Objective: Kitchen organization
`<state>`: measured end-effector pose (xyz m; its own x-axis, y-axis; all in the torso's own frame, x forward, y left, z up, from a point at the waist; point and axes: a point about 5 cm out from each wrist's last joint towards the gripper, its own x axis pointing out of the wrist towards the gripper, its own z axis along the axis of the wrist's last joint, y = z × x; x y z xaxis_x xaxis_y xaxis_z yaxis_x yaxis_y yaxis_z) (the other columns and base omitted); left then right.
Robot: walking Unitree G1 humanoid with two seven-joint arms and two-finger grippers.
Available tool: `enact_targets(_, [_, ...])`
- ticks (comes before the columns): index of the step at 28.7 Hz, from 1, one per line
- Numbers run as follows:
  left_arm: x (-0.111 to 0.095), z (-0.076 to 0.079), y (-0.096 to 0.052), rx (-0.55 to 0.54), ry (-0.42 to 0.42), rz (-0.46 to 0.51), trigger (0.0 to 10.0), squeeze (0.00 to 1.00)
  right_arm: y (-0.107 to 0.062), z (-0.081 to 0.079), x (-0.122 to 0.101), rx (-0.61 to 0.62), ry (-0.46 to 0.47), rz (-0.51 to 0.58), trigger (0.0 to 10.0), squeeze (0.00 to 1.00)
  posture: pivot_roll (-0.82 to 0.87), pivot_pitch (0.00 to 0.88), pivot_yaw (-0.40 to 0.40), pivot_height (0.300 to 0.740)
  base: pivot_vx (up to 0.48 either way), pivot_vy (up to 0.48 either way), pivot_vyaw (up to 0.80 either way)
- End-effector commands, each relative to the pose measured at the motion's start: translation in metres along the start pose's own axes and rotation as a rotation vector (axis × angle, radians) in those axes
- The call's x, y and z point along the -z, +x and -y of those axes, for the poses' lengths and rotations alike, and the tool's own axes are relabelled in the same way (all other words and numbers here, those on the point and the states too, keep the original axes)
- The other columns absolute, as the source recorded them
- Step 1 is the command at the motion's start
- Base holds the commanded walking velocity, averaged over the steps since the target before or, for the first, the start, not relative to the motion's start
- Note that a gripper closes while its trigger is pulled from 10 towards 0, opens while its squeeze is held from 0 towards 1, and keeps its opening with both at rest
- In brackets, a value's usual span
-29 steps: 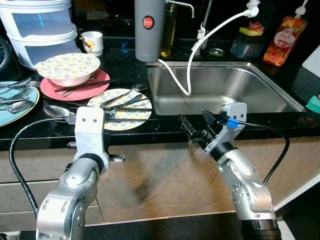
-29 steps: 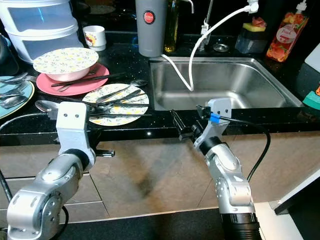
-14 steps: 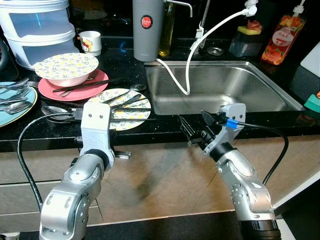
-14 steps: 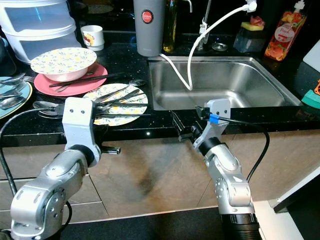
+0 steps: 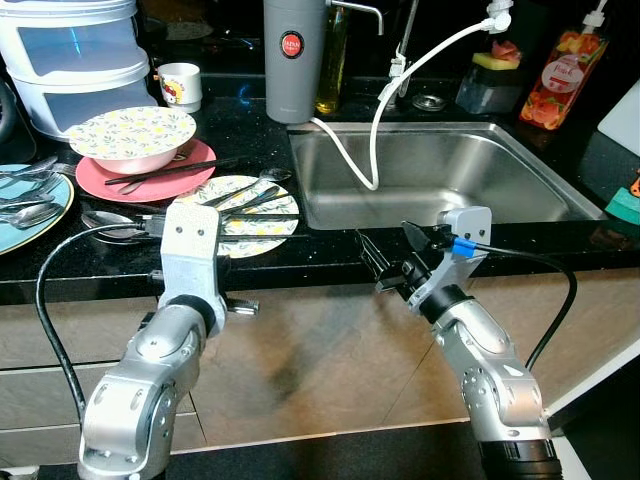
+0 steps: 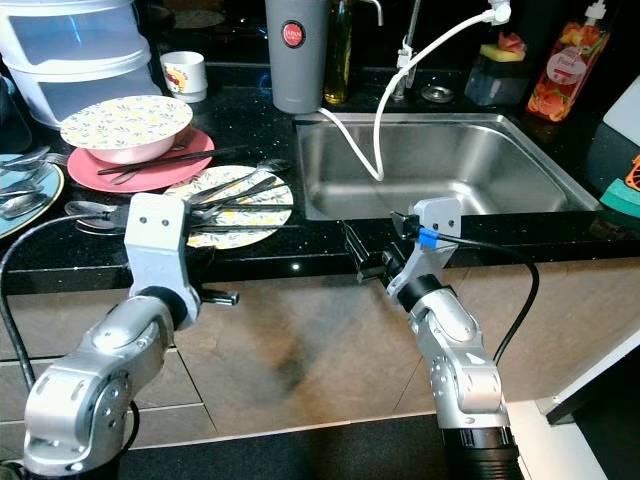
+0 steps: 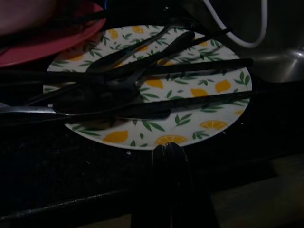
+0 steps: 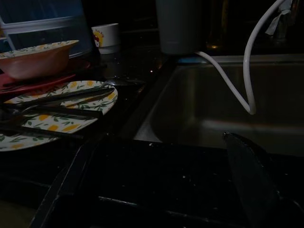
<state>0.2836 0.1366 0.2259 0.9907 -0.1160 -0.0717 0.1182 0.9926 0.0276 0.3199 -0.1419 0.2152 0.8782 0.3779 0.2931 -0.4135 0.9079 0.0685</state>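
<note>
Meanwhile, at a black granite counter (image 5: pixel 330 255), the left gripper (image 7: pixel 167 151), fingers pressed together and empty, hovers at the near rim of a round lemon-patterned plate (image 7: pixel 199 102) strewn with dark cutlery (image 7: pixel 142 71). The right gripper (image 5: pixel 392 255), fingers spread wide and holding nothing, sits at the counter edge before the stainless steel sink (image 5: pixel 450 175).

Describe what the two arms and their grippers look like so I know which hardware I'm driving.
Both arms are silver metal with rounded joints and a boxy grey wrist housing. The left gripper and right gripper each have two long black fingers. A black cable loops from each wrist. The right wrist carries a small blue clip; the left housing shows two dark screw holes.
</note>
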Motion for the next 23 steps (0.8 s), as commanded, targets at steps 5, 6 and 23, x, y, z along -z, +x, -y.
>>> enact_targets(5, [0.004,-0.019,0.013,-0.061,0.035,-0.011,10.0,0.0,-0.003,0.001,0.005,-0.002,0.002,-0.027,10.0,0.0,-0.04,0.124,-0.037,0.74,0.0,0.0,0.0])
enact_targets(6, [0.003,-0.02,0.015,-0.063,0.036,-0.006,10.0,0.0,-0.003,0.001,0.005,-0.001,0.001,-0.027,10.0,0.0,-0.04,0.124,-0.038,0.74,0.0,0.0,0.0])
enact_targets(23, [0.004,-0.032,0.05,-0.067,0.083,0.011,10.0,0.0,-0.003,0.002,0.006,0.008,-0.004,-0.03,10.0,0.0,-0.05,0.126,-0.038,0.74,0.0,0.0,0.0])
